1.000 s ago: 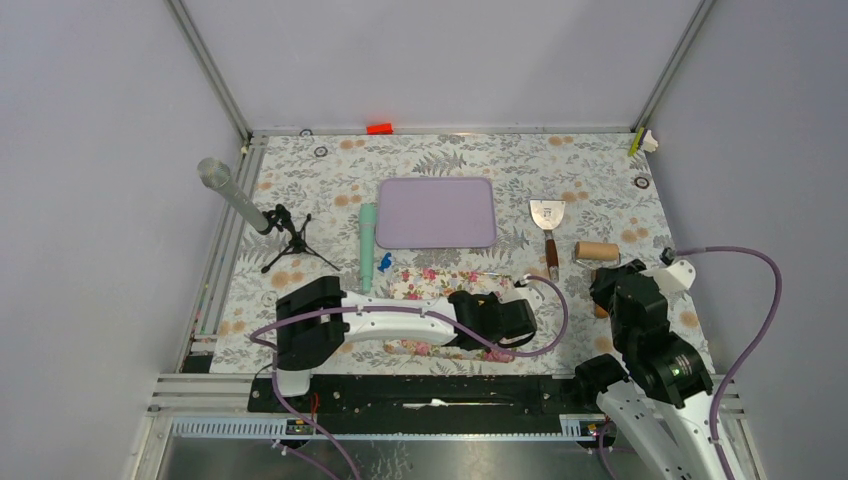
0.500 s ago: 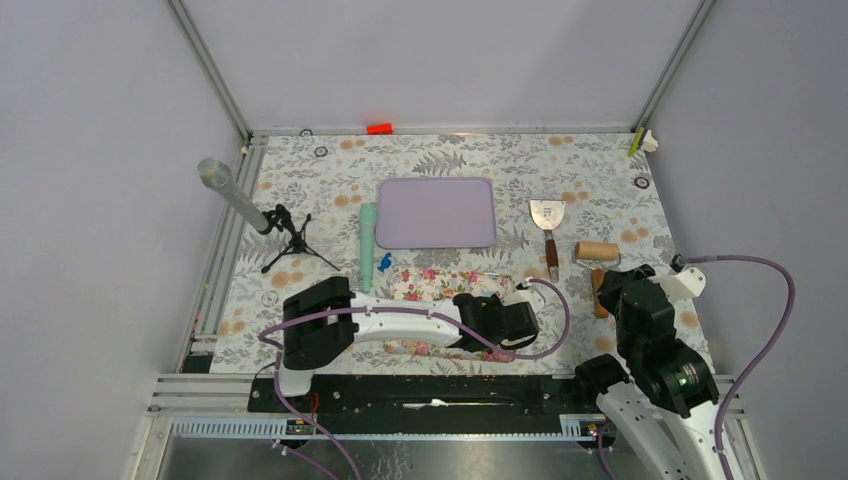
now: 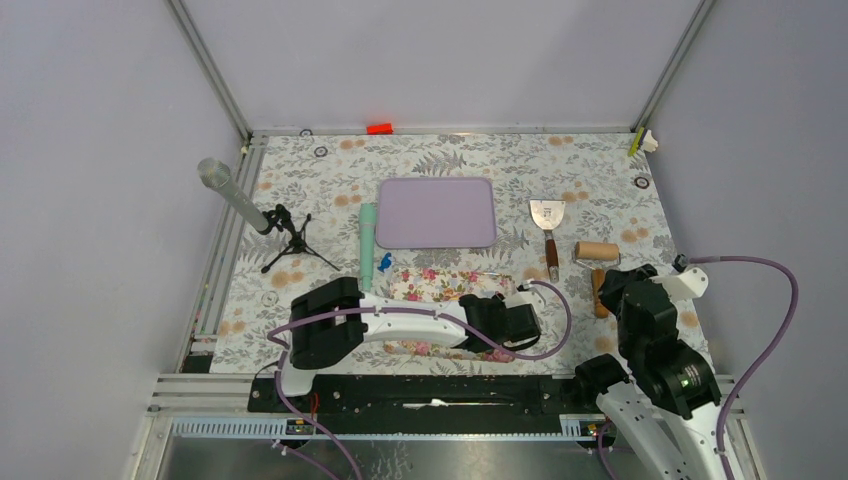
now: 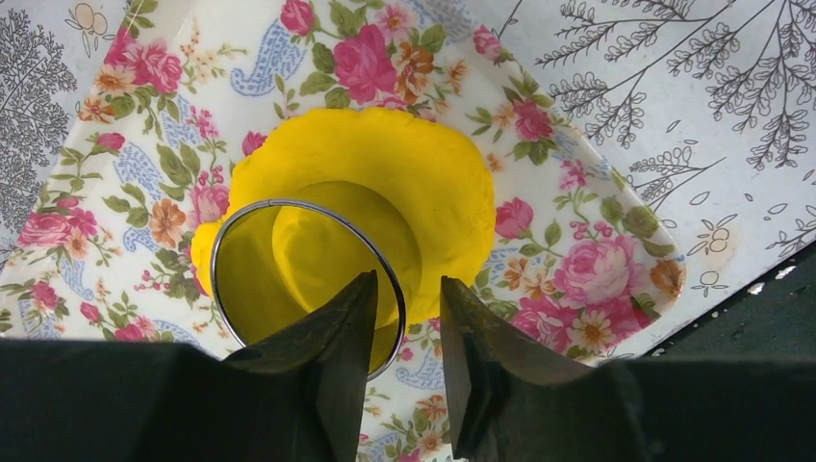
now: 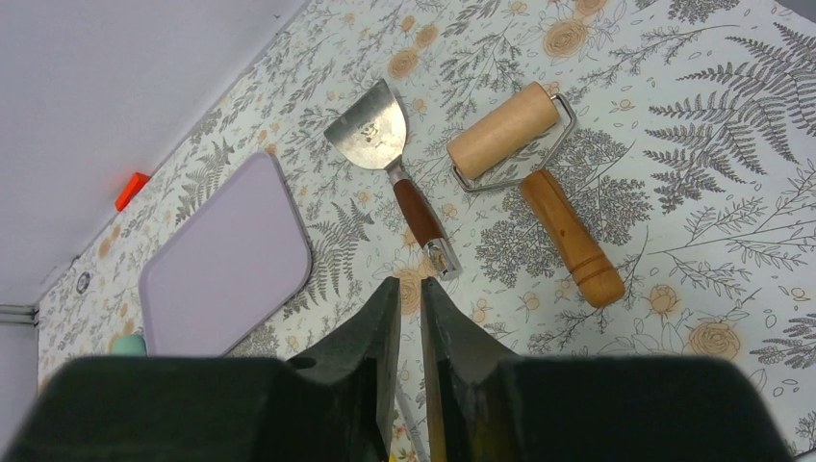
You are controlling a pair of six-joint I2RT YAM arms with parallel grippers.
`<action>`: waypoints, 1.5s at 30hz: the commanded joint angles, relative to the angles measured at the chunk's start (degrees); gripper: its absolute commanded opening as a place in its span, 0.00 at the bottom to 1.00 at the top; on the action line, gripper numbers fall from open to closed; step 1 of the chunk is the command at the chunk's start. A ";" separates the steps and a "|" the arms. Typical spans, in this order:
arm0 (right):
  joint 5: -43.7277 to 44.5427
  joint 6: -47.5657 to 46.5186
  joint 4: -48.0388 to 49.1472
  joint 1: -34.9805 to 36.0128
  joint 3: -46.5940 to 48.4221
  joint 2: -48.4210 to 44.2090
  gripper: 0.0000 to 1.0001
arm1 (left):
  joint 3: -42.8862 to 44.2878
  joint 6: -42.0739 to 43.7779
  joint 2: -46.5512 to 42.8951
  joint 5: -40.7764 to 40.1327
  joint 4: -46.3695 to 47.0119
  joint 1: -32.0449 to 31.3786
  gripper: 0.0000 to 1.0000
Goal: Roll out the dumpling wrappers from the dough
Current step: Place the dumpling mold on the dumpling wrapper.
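item 1, left gripper point(image 4: 408, 289): 2 dark fingers point(image 4: 337, 356) at the bottom edge of the wrist view, parted by a narrow gap and clamping nothing. the thin rim of a metal ring cutter point(image 4: 289, 203) passes behind the left-of-frame finger and shows in the gap. the ring rests on the dough point(image 4: 414, 173), a bright yellow flattened sheet at frame centre, lying on a floral tray point(image 4: 597, 269). inside the ring is a rounded yellow patch point(image 4: 327, 260) (cut free or not, cannot tell).

item 2, right gripper point(image 5: 409, 289): fingers point(image 5: 356, 366) at bottom centre, a bare slit apart, empty, above the fern-print cloth point(image 5: 722, 144). beyond them are a steel scraper point(image 5: 370, 135) at upper centre, a wooden roller point(image 5: 505, 130) just to its right and not touching it, and a lilac mat point(image 5: 221, 265) at left.

item 3, top view: 1 microphone on tripod point(image 3: 240, 200) at left; 1 teal tool point(image 3: 367, 235) beside the mat's left edge.
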 commanded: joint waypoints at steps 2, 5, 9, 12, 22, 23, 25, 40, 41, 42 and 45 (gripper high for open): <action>2.53 0.04 0.59 0.37 2.97 0.01 0.21 | 3.03 -0.39 -4.04 -2.53 -0.72 -0.10 0.42; 2.54 0.00 0.57 0.39 3.32 0.23 0.21 | 4.17 -0.07 -6.05 -2.93 -1.64 -0.10 0.44; 2.34 0.04 0.64 0.35 3.34 0.94 0.22 | 6.47 -0.01 -8.44 -2.69 -3.58 -0.10 0.51; 0.76 -1.11 1.40 0.36 3.39 2.97 0.28 | 7.30 -0.63 -11.33 -0.47 -4.41 -0.04 0.54; -33.90 -4.08 11.09 0.35 -0.64 22.14 0.38 | -12.64 -12.76 -30.05 17.42 3.14 18.22 0.53; -40.52 -4.14 13.67 0.35 -1.69 24.20 0.38 | -15.46 -14.79 -31.67 19.95 4.85 21.01 0.52; -51.15 -3.30 18.63 0.35 -5.27 27.50 0.43 | -20.75 -18.69 -35.05 24.94 8.83 25.61 0.53; -58.65 2.90 29.12 0.43 -18.02 26.67 0.29 | -28.46 -25.33 -29.31 38.98 19.53 29.08 0.57; -58.81 3.06 30.39 0.44 -18.53 27.25 0.28 | -28.00 -25.20 -28.17 39.51 19.31 29.12 0.55; -59.16 3.02 30.87 0.44 -18.69 28.14 0.27 | -27.66 -25.11 -27.25 40.23 19.35 29.01 0.53; -59.72 2.12 31.91 0.82 -18.45 30.66 0.29 | -27.58 -24.77 -25.15 42.09 20.21 28.61 0.50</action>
